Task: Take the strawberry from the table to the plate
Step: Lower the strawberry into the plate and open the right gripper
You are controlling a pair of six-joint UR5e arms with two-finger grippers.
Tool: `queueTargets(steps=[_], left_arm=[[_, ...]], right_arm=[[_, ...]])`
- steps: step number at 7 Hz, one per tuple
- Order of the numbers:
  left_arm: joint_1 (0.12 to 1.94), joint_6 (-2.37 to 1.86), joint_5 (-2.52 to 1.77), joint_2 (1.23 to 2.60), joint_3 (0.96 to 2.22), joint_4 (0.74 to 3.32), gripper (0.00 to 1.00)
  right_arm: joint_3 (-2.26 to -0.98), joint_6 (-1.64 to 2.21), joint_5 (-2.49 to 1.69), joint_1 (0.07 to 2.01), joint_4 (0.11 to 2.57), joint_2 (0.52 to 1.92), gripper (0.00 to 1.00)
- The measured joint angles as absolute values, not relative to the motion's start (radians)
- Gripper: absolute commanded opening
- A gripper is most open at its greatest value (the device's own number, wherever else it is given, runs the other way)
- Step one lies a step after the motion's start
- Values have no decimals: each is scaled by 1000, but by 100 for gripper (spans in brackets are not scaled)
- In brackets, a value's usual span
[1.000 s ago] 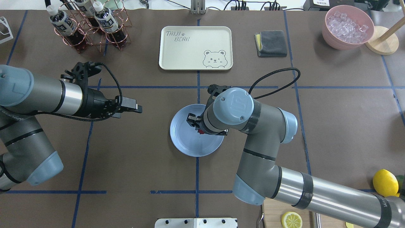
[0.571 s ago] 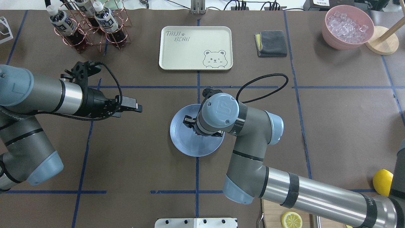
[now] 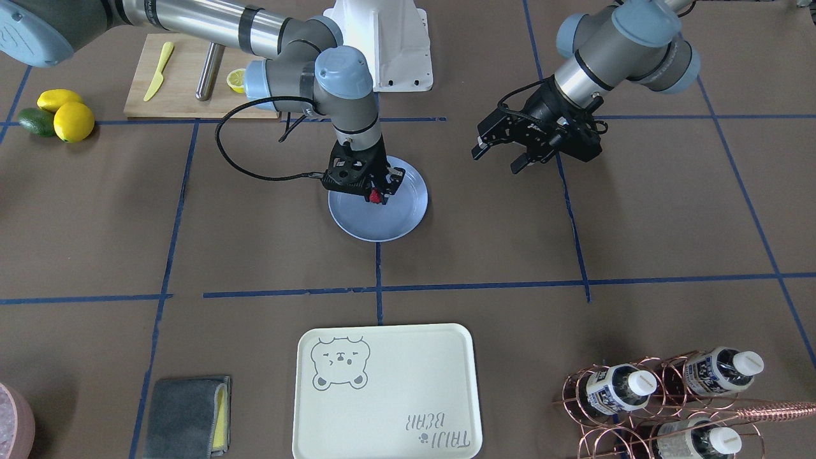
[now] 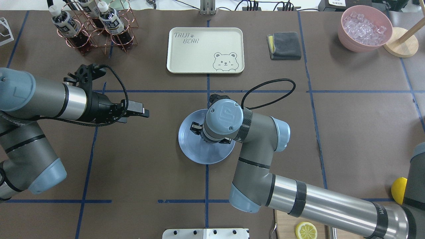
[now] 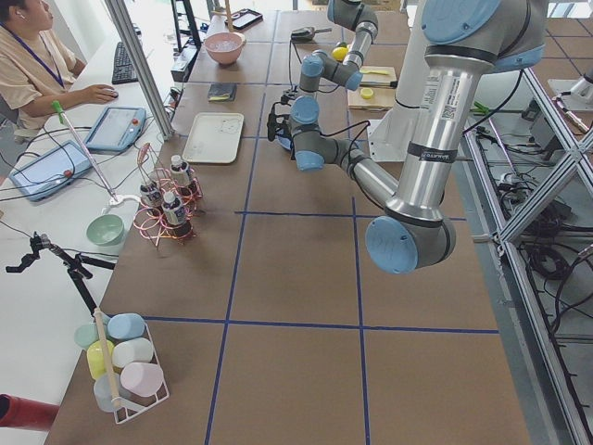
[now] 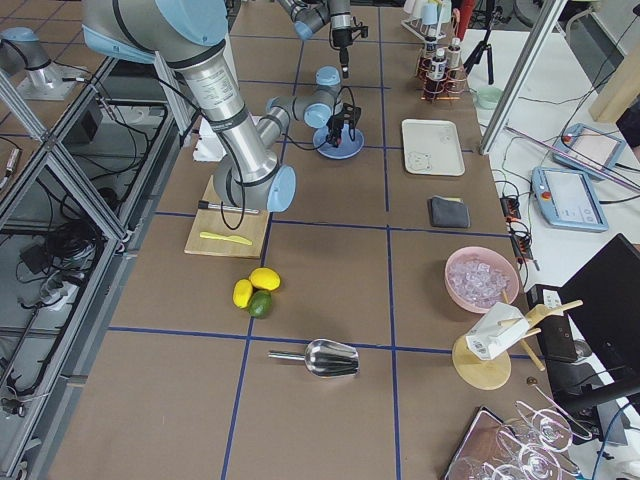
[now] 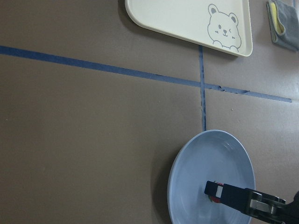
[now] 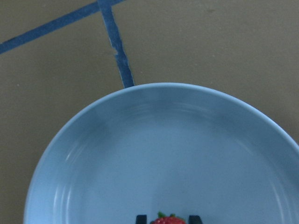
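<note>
The light blue plate [image 4: 199,153] lies on the brown table [image 4: 149,166] near its middle. My right gripper [image 3: 377,195] hangs low over the plate's centre, shut on the small red strawberry [image 3: 376,198]. In the right wrist view the strawberry [image 8: 168,220] sits between the two dark fingertips [image 8: 140,218] just above the plate [image 8: 163,149]; I cannot tell whether it touches. From overhead the right wrist hides the berry. My left gripper [image 4: 143,113] hovers open and empty to the left of the plate, and its wrist view shows the plate [image 7: 196,177] and strawberry [image 7: 215,199].
A cream bear-print tray [image 4: 206,49] lies beyond the plate. A copper rack of bottles [image 4: 93,30] is far left, a grey cloth [image 4: 284,45] and a pink bowl of ice [image 4: 365,28] far right. Lemons [image 3: 64,115] and a cutting board [image 3: 185,76] lie near the right arm's base.
The right arm has come lower over the plate, and its wrist covers the strawberry from overhead. The left arm has not moved.
</note>
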State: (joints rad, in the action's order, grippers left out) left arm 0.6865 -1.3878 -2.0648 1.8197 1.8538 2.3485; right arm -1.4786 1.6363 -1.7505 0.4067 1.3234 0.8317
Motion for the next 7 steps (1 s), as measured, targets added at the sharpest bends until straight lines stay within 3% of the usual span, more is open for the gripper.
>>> queueTargets(steps=[1, 5, 7], left_arm=[[686, -1388, -2065, 1820, 1852, 2349, 99], [686, -1387, -2065, 1820, 1851, 2349, 99], [688, -1386, -2067, 1812, 1855, 2349, 99]], right_arm=[[-1477, 1634, -1748, 406, 1324, 832, 100], [-1491, 1627, -1706, 401, 1356, 819, 100], [-1567, 1626, -1717, 423, 1381, 835, 100]])
